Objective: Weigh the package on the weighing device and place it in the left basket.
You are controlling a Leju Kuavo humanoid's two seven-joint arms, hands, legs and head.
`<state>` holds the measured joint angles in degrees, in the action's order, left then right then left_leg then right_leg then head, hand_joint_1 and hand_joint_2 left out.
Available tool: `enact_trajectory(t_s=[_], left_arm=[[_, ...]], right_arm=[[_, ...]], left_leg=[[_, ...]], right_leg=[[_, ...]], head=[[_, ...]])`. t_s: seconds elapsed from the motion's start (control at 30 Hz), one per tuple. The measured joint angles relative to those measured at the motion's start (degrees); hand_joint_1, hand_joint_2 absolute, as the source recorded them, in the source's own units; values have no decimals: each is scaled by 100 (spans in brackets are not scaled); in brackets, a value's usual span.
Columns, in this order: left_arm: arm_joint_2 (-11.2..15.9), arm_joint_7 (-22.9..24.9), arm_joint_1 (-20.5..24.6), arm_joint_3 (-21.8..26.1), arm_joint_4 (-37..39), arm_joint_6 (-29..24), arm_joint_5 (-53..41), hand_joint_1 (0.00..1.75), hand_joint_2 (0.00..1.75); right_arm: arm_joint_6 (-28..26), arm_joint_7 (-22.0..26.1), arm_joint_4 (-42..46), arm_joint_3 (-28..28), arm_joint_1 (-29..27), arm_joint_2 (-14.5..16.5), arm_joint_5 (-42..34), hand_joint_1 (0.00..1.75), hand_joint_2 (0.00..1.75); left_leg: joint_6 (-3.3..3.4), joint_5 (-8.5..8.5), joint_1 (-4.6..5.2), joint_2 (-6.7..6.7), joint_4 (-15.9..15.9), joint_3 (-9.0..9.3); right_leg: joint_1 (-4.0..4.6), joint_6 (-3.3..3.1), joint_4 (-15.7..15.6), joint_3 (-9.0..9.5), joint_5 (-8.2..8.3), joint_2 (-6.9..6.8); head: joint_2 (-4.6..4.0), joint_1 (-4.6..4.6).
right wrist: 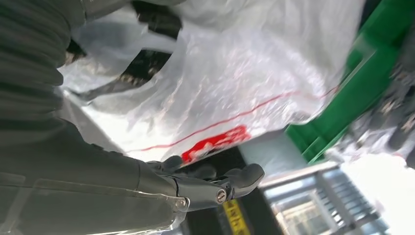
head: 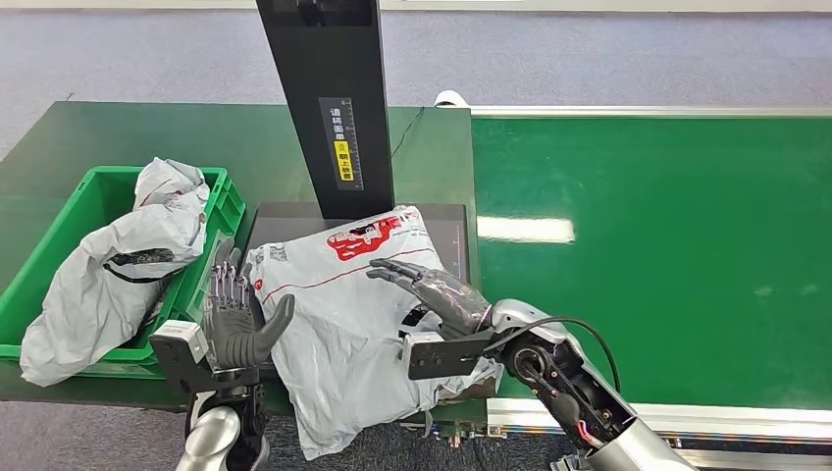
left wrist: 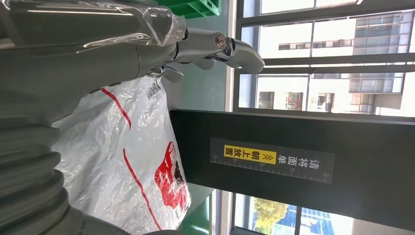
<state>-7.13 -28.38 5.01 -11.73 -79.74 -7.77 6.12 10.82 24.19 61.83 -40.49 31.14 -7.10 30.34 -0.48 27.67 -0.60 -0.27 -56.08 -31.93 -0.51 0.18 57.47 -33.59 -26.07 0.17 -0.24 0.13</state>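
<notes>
In the head view, the package, a soft grey plastic mailer bag with red print, lies on the dark weighing device at the foot of its black column, its near end drooping over the front edge of the green surface. It looks light, limp and slippery, likely to sag and slide, so it is best gathered from both sides around its bulkier middle, not pinched at a loose corner. The right hand lies over the bag with fingers stretched flat, gripping nothing. The left hand stands open just beside the bag's left edge, between it and the left basket, which already contains another grey bag.

The left wrist view adds the column's yellow label and the bag's crinkled film up close; the left hand's fingers are extended, holding nothing.

The right wrist view shows the bag's glossy wrinkled skin beneath the right hand's spread fingers, with the basket's green rim beyond.
</notes>
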Motion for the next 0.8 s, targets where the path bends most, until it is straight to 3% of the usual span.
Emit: enact_trajectory(t_s=[0.23,0.43,0.6,0.7,0.8], left_arm=[[-15,-6,-95,15,-38,63,-135,0,175],[-30,-7,-151,3,-128,133,-296,0,175],[-54,-13,-107,-107,-124,246,-451,0,175],[-66,-26,-51,-148,-104,274,-480,0,175],[-75,-42,-23,-158,-74,292,-526,0,175]], right_arm=[[-643,-202,135,430,-382,150,53,0,175],[-965,292,484,1212,-855,413,-1426,0,175],[25,494,636,2054,-1384,771,-3988,0,175],[416,493,641,2379,-1553,886,-4616,0,175],[555,474,640,2576,-1646,925,-4778,0,175]], left_leg=[[0,1,0,-1,0,-2],[0,1,0,-3,1,-1],[0,1,0,0,1,-2],[0,1,0,0,1,-1],[0,1,0,1,1,-1]], right_leg=[[0,0,0,-2,-1,0],[0,0,-1,-2,-1,-1],[0,0,-1,-2,-1,-1],[0,0,-1,-2,-1,-1],[0,0,-1,-2,-1,0]], head=[[0,1],[0,1],[0,1],[0,1],[0,1]])
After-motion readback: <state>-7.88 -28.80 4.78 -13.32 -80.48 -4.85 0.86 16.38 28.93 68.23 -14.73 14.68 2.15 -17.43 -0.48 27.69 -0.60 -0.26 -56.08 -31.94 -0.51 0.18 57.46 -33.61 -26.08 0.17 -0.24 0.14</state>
